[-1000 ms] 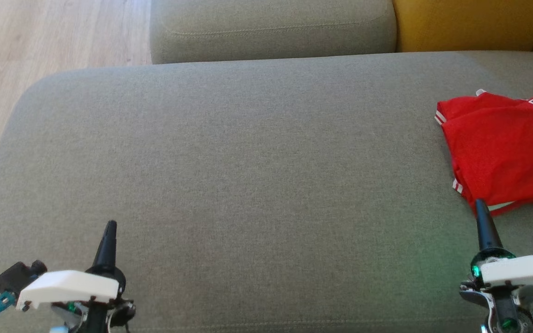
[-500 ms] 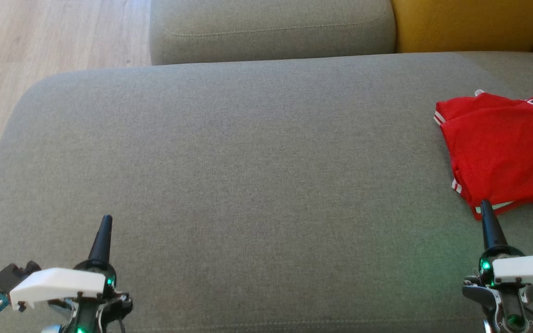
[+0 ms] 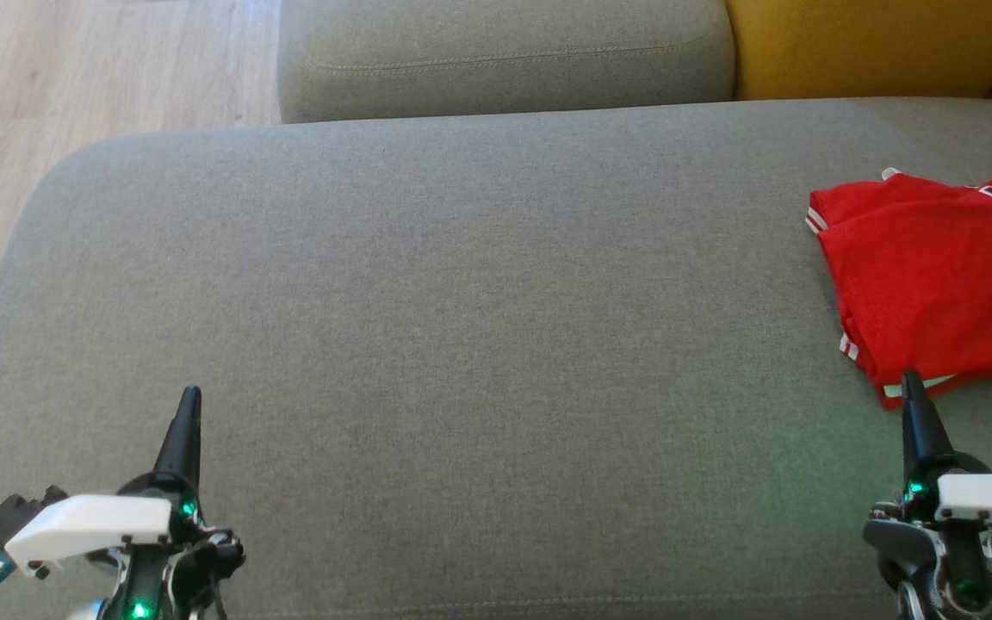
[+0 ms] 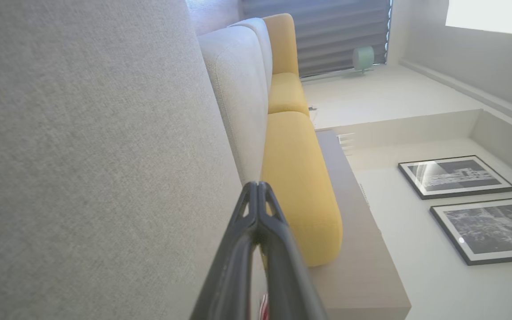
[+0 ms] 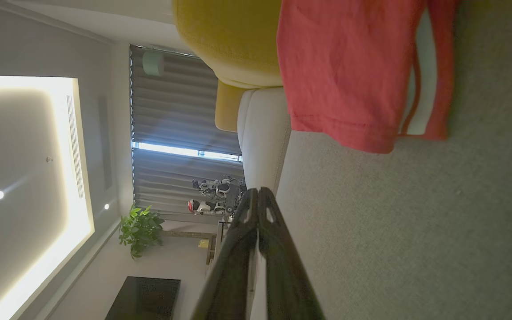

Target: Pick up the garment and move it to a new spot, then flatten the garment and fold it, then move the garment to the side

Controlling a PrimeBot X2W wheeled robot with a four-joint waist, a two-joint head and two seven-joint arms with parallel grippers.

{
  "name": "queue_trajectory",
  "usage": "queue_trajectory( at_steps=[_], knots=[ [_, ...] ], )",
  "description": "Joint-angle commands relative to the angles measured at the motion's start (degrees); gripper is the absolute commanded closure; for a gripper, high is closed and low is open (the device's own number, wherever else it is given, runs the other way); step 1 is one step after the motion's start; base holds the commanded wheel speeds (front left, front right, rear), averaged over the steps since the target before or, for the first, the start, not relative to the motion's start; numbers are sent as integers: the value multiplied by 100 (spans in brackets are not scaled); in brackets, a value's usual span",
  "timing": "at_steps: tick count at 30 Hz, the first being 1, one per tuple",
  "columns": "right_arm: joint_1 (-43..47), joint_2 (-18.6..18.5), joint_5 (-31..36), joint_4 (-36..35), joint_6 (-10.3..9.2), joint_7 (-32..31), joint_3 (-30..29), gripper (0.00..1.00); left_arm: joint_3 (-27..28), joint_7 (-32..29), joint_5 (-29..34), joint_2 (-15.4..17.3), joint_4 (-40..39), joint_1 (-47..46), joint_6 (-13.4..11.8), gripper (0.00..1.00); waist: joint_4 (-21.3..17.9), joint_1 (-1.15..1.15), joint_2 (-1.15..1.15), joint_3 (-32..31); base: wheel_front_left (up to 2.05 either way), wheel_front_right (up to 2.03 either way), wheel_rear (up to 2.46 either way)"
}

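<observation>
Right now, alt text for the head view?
A folded red jersey with dark lettering lies far right on a grey-green fabric sofa seat. Shut left claw at lower left over bare fabric; shut right claw, tip by the jersey's near hem.

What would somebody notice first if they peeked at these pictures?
The bright red jersey jumps out, lying on the right side of the grey-green sofa seat. A yellow cushion glows at the top right, and the shut right claw points at the jersey's near edge while the left claw sits at the lower left.
</observation>
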State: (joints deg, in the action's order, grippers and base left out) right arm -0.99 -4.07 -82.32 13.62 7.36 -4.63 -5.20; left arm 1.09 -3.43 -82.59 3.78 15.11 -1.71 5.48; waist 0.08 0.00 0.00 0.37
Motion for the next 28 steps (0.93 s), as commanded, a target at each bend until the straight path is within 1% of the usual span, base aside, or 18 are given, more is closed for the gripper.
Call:
queue_trajectory(
  at_steps=[1,14,28],
  knots=[
    [-368,-4,-221,-141,12,-41,66,100,257,-50,-187,39,-151,-344,67,100,-1,0,0,-2,0,0,0],
    [-504,28,-1063,29,13,-85,-7,100,479,-254,-982,-45,-108,-440,197,100,-7,0,0,-18,0,0,0],
    [-510,43,-1071,35,13,-102,-28,100,496,-268,-996,-54,-107,-444,201,100,-8,0,0,-19,0,0,0]
  ],
)
